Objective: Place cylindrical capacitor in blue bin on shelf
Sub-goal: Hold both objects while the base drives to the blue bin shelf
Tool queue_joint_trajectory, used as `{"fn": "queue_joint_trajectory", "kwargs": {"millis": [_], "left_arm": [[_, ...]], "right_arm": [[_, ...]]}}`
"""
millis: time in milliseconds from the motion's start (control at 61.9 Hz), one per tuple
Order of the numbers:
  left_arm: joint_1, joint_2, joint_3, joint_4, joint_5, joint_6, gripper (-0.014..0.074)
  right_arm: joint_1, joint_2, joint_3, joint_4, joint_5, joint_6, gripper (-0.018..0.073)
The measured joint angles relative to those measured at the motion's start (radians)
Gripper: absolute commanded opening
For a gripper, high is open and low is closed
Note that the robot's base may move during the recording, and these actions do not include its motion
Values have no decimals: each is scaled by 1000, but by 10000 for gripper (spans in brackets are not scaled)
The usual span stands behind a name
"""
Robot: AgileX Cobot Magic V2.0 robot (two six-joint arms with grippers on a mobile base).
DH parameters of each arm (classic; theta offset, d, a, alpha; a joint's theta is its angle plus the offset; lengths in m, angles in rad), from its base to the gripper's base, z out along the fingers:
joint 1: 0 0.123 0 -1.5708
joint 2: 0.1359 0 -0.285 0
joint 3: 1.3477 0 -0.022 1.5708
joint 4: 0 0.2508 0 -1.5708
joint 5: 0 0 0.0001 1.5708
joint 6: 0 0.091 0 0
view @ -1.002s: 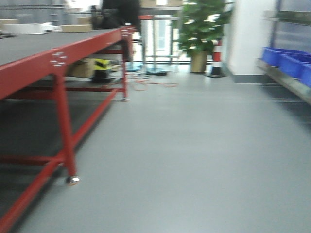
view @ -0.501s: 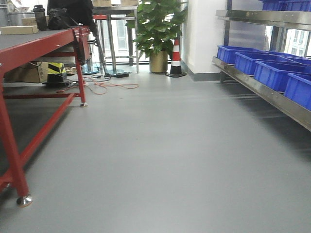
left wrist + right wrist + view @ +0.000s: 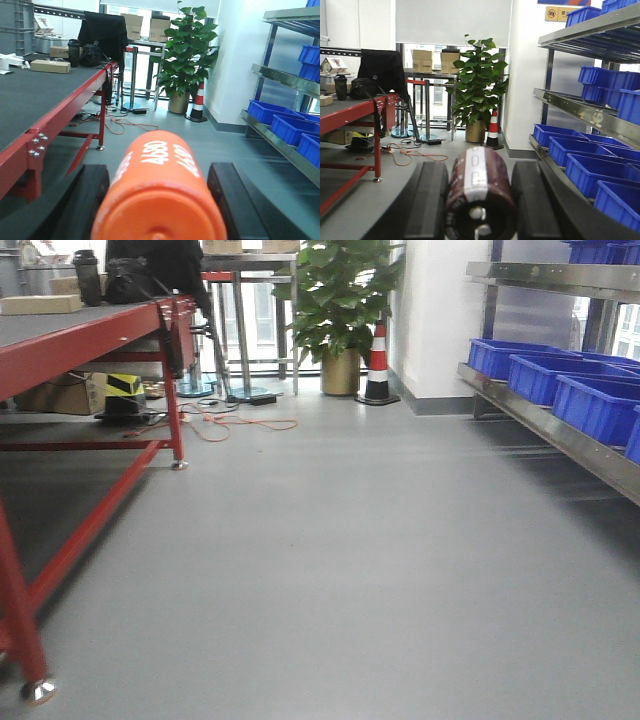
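The right gripper (image 3: 479,172) has its black fingers (image 3: 427,200) clamped on the dark cylindrical capacitor (image 3: 477,200) at lower centre. The left gripper (image 3: 157,172) clasps an orange cylinder (image 3: 160,205) marked 4680. Pickup looks done. Reaching the shelf (image 3: 570,107) and dropping the capacitor into a blue bin (image 3: 592,172), at right, remain. Versus half a second ago, the plant (image 3: 340,295) and shelf sit slightly further right in the front view.

An industrial workshop: steel shelf (image 3: 520,412) holding blue bins (image 3: 595,405), a red-framed worktable (image 3: 90,340), a traffic cone (image 3: 378,365).

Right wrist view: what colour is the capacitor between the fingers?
Capacitor: dark maroon-brown with a pale lengthwise stripe; best in right wrist view.
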State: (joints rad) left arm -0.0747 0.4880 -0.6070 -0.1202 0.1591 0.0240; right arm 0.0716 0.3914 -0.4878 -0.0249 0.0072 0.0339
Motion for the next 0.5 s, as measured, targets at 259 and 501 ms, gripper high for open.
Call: {"fn": "queue_joint_trajectory", "kwargs": {"millis": [259,501], "left_arm": [[0,0,0,0,0,0,-111],[0,0,0,0,0,0,-111]], "right_arm": [[0,0,0,0,0,0,-163],[0,0,0,0,0,0,-163]]}}
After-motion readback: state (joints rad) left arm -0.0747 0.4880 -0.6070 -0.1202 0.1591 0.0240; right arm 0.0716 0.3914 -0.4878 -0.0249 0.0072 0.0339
